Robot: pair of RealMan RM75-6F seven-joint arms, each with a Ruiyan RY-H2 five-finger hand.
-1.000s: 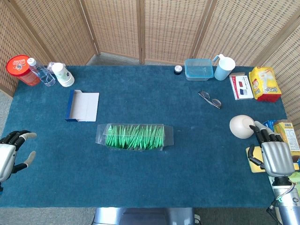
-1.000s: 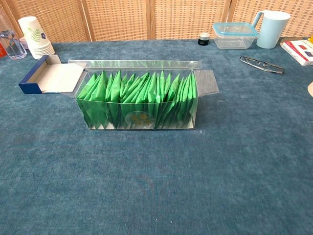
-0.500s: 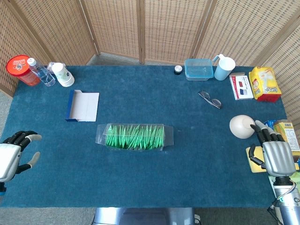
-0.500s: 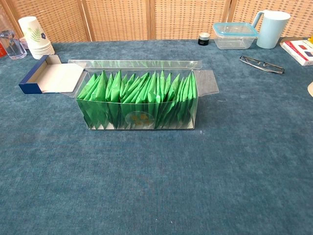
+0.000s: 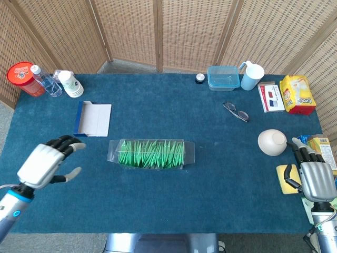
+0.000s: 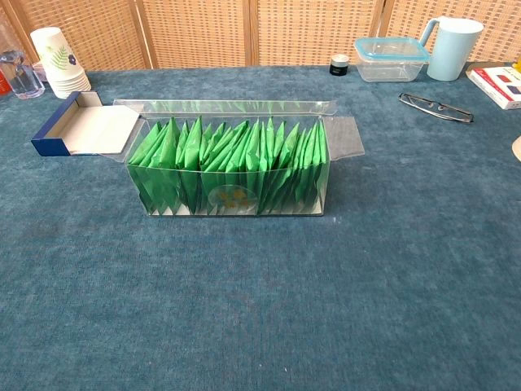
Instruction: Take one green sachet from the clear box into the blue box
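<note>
Right hand over tabletop edge, holding nothing.

Upright green sachets [image 6: 228,163] filling clear box [image 6: 342,134]

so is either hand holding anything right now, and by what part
Nothing is held. The left hand hovers with fingers apart, left of the clear box; the right hand is empty at the table's right edge.
</note>
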